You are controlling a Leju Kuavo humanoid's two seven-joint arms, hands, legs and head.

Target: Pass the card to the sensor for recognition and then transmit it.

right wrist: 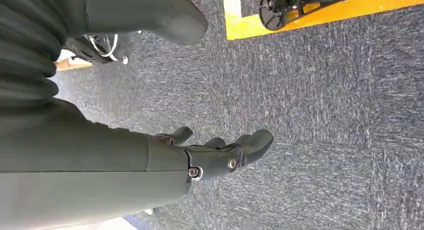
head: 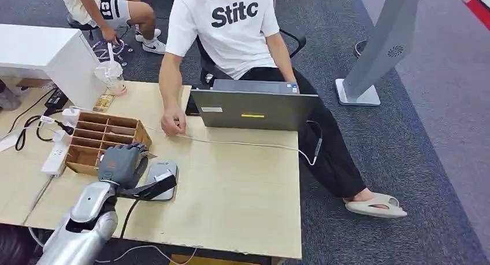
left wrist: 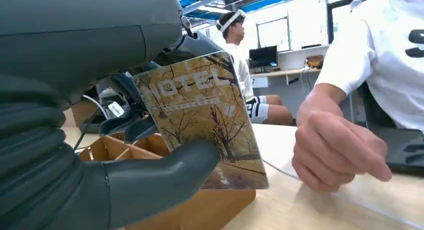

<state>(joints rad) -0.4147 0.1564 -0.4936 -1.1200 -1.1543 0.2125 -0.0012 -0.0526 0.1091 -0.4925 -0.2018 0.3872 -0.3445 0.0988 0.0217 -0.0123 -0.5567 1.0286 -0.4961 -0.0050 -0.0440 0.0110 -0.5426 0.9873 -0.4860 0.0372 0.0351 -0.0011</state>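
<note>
Left hand [head: 121,164] is over the table [head: 242,201], at the near right corner of the wooden divider box [head: 107,141]. It grips a hotel key card [left wrist: 205,115]: the wrist view shows the thick thumb pressed on the card's lower face and the darker fingers [left wrist: 125,125] curled behind it. The card stands roughly upright, printed with bare trees on a yellow-brown ground and the word "HOTEL" near its upper edge. It is lifted off the table, just in front of the divider box.

In the head view, the grey card sensor [head: 160,175] lies flat on the table just to the right of the left hand, with a black bar-shaped part of the left wrist passing across its near end; whether this part is touching it cannot be told. The card itself is hidden by the hand in that view.

Right hand [right wrist: 220,152] hangs over grey carpet [right wrist: 325,115], fingers apart and slightly bent, holding nothing.

A person in a white T-shirt [head: 231,28] sits at the far side of the table behind a grey laptop [head: 254,109]. The person's hand [head: 173,123] rests on the table edge-on near a thin white cable [head: 242,142], close to the far right corner of the divider box. A plastic cup with a straw [head: 111,77] stands beyond the box. A white power strip [head: 55,155] lies to the left of the box.
</note>
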